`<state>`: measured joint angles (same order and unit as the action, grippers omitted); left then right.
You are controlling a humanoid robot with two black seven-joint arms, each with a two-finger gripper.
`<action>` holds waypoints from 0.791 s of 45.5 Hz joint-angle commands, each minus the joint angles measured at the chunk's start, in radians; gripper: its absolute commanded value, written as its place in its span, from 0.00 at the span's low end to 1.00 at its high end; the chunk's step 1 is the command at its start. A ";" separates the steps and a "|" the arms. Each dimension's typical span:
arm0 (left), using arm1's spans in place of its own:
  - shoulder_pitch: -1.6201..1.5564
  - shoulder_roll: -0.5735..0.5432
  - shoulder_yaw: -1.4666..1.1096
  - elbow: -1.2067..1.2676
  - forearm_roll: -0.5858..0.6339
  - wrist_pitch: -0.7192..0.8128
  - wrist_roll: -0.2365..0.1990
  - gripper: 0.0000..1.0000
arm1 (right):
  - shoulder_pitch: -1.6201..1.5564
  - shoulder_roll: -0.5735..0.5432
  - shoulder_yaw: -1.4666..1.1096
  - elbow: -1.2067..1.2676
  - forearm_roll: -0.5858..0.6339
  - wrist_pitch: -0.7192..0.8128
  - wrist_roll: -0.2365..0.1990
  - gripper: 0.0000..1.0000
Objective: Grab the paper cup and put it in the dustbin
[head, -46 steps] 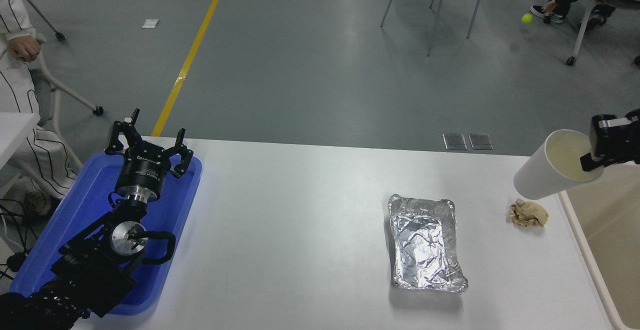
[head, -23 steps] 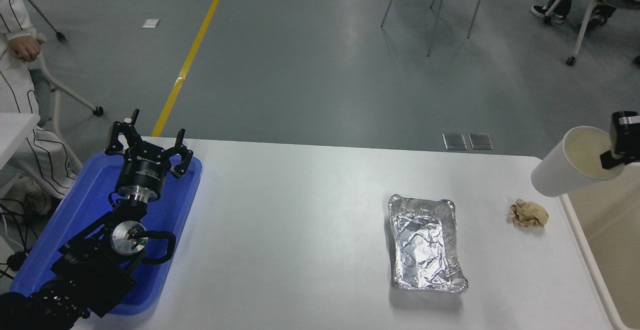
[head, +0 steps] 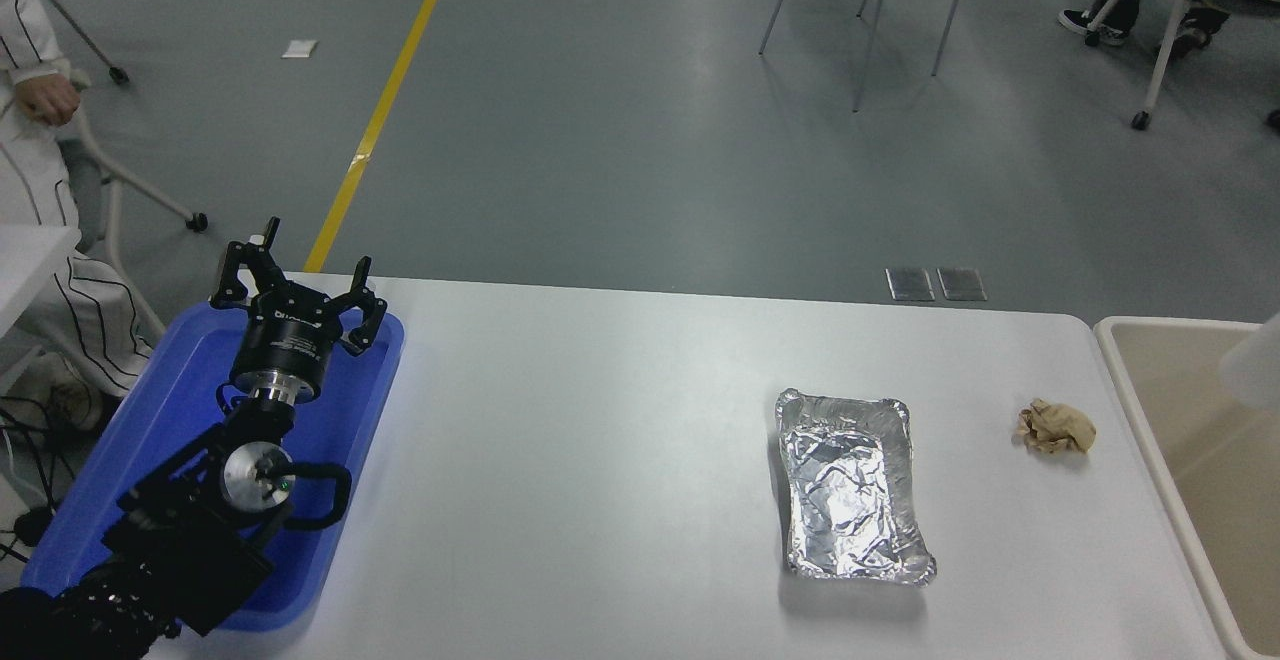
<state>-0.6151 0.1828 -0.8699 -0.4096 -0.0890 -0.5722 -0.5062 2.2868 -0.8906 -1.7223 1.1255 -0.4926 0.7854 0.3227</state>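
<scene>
cup (head: 1255, 375) at right edge, only a pale blurred sliver showing, over the bin (head: 1150, 420) mouth; its axis can't be read; right gripper out of view, so its grip can't be told; judged near the release step, cup already above the bin, drop likely next; bin interior, as far as seen, bare; left gripper (head: 296, 292) parked over blue tray (head: 160, 420), fingers spread, holding nothing; foil tray (head: 855, 485) empty on the table; brown paper ball (head: 1056, 427) just beside the bin rim.

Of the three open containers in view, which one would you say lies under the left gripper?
The blue tray: the left gripper hovers above it, unlike the foil tray and dustbin.
</scene>
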 commanded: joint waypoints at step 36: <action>0.000 0.000 0.000 0.000 0.000 0.000 0.000 1.00 | -1.368 -0.033 1.106 -0.728 0.020 -0.308 -0.155 0.00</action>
<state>-0.6151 0.1827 -0.8697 -0.4096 -0.0891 -0.5722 -0.5062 1.1519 -0.9681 -0.8222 0.4559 -0.4758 0.6575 0.2334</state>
